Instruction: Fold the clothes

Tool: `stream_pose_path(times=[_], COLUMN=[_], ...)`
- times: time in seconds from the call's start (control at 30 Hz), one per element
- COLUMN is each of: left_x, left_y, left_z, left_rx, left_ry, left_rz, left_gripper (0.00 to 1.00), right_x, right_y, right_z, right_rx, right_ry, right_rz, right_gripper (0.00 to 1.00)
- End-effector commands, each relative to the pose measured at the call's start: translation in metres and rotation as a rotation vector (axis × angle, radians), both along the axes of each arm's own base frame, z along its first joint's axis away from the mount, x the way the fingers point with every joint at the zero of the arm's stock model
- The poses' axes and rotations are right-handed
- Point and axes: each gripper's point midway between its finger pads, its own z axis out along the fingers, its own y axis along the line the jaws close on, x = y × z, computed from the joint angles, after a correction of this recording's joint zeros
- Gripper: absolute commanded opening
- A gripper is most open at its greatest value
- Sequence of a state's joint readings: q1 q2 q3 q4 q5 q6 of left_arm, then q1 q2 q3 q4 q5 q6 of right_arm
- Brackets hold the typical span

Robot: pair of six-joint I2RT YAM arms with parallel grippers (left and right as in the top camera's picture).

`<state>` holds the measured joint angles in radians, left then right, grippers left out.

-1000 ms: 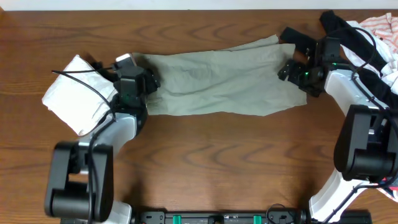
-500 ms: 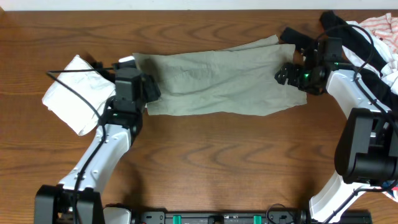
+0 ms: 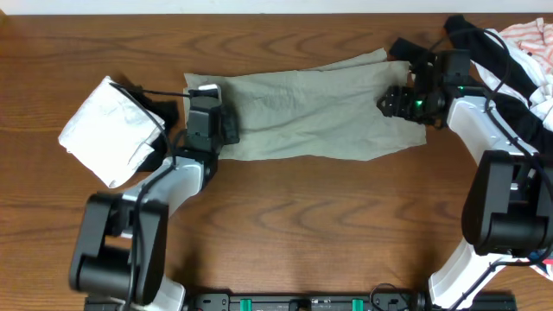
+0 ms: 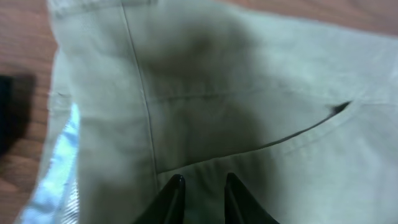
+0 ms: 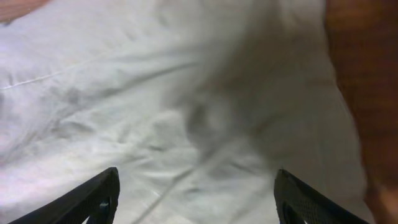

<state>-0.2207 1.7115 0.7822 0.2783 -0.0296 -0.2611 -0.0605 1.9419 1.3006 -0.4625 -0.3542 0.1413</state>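
The left end effector (image 4: 204, 182) hangs low over the olive garment (image 3: 302, 117), near its left end. Its fingers are drawn almost together with a thin slit of cloth showing between them; I cannot tell whether they nip the fabric. The right end effector (image 5: 196, 175) is spread wide over the garment's right end, fingers clear of the cloth.

The garment lies flat, stretched lengthwise across the surface (image 3: 302, 225). Its far edge slants up to the right and its near edge is uneven. On the robot's side of it lies a broad band of bare wood; beyond it, only a narrow strip.

Left of the garment sits a folded white cloth (image 3: 108, 130), just apart from it. Right of it, a heap of clothes (image 3: 523, 43) is cut off by the frame. A pale shiny strip (image 4: 59, 168) at the garment's left hem is too blurred to identify.
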Motion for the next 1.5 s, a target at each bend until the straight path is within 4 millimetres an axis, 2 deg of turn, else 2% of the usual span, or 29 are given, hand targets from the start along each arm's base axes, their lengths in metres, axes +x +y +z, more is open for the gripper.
stream_pose_path(times=[0.0,0.13,0.2,0.3,0.37,0.5,0.6,0.73,0.8,0.9,1.03,1.13,1.2,1.27,1.37,1.43,1.47], left_x=[0.001,-0.005,-0.01,-0.021,-0.031,-0.05,-0.067,-0.103,-0.125,-0.155,-0.176,-0.172,-0.16,-0.146,-0.121,-0.106,-0.099], left_y=[0.0,0.001,0.002,0.005,0.007,0.012,0.016,0.023,0.028,0.027,0.02,0.018,0.015,0.012,0.007,0.003,0.002], left_z=[-0.018,-0.037,-0.044,-0.053,-0.061,-0.073,-0.082,-0.095,-0.1,-0.104,-0.104,-0.101,-0.092,-0.078,-0.045,-0.019,-0.006], left_rx=[0.02,0.032,0.039,0.051,0.062,0.082,0.099,0.133,0.153,0.136,0.091,0.084,0.083,0.078,0.057,0.04,0.031], left_ry=[0.03,0.083,0.113,0.172,0.223,0.313,0.392,0.548,0.638,0.762,0.852,0.829,0.775,0.713,0.583,0.483,0.432], left_rz=[-0.009,-0.009,-0.009,-0.008,-0.008,-0.009,-0.01,-0.011,-0.011,-0.033,-0.059,-0.07,-0.09,-0.101,-0.105,-0.108,-0.11], left_gripper=[0.22,0.23,0.23,0.23,0.23,0.24,0.24,0.24,0.24,0.24,0.24,0.23,0.24,0.24,0.24,0.28,0.3], right_x=[0.006,0.012,0.012,0.006,-0.002,-0.02,-0.042,-0.083,-0.104,-0.138,-0.16,-0.152,-0.139,-0.122,-0.091,-0.068,-0.058], right_y=[0.021,0.033,0.036,0.038,0.038,0.035,0.027,0.02,0.016,0.01,0.006,0.006,0.005,0.005,0.004,0.004,0.003], right_z=[0.015,0.005,-0.007,-0.034,-0.053,-0.083,-0.093,-0.098,-0.097,-0.092,-0.086,-0.086,-0.081,-0.069,-0.034,-0.001,0.013], right_rx=[-0.011,-0.012,-0.014,-0.01,-0.009,-0.012,-0.052,-0.076,-0.076,-0.069,-0.066,-0.073,-0.077,-0.083,-0.098,-0.114,-0.128], right_ry=[-0.066,-0.079,-0.06,0.005,0.062,0.169,0.269,0.438,0.53,0.681,0.782,0.74,0.674,0.596,0.444,0.31,0.245], right_rz=[0.086,0.112,0.118,0.122,0.123,0.117,0.112,0.121,0.114,0.092,0.076,0.085,0.09,0.095,0.11,0.123,0.131], right_gripper=[0.77,0.77,0.77,0.79,0.84,0.88,0.88,0.84,0.77,0.74,0.72,0.74,0.75,0.77,0.79,0.81,0.87])
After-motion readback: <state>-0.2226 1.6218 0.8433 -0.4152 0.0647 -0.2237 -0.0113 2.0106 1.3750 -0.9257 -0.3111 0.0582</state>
